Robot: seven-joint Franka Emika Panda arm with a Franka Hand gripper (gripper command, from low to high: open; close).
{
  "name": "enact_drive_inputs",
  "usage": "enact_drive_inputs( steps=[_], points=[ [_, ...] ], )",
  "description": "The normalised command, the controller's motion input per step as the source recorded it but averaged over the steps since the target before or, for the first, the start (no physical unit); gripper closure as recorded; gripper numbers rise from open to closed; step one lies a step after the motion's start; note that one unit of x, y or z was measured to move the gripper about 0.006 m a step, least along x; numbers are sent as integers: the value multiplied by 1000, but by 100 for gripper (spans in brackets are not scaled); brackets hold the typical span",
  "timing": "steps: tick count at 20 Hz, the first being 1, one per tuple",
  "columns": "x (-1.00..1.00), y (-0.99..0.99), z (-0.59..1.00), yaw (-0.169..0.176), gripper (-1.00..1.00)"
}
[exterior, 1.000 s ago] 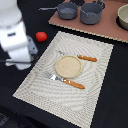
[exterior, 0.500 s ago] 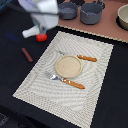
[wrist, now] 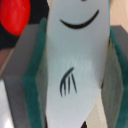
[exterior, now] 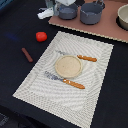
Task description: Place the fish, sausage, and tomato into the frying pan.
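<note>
Wrist view shows the gripper (wrist: pixel 75 75) clamped on the white fish (wrist: pixel 75 55). Tomato (exterior: pixel 41 36) and sausage (exterior: pixel 27 54) lie on the dark table (exterior: pixel 112 95).

1. Your exterior view looks down at a slant from above the near edge, taking in the whole striped placemat (exterior: pixel 67 67) on the dark table (exterior: pixel 112 107).
2. It faces the far side, where the tan board (exterior: pixel 107 27) carries the pots.
3. Your wrist view sits very close to the fish (wrist: pixel 75 60), which fills about the middle half of the picture.
4. The red tomato (wrist: pixel 14 17) shows blurred behind it.
5. Both views share the tomato (exterior: pixel 41 36); the fish (exterior: pixel 45 13) shows small at the exterior view's top edge.
</note>
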Motion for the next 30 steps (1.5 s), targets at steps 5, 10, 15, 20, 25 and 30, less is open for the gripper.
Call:
enact_drive_inputs(
  steps=[5, 10, 15, 20, 25, 30],
  points=[
    [-267, 997, -346, 0, 100],
    [-132, 1000, -171, 0, 100],
    [79, 975, -86, 0, 100],
    [168, 848, -131, 0, 100],
    [149, 678, -234, 0, 100],
    [117, 488, -166, 0, 100]
  ],
)
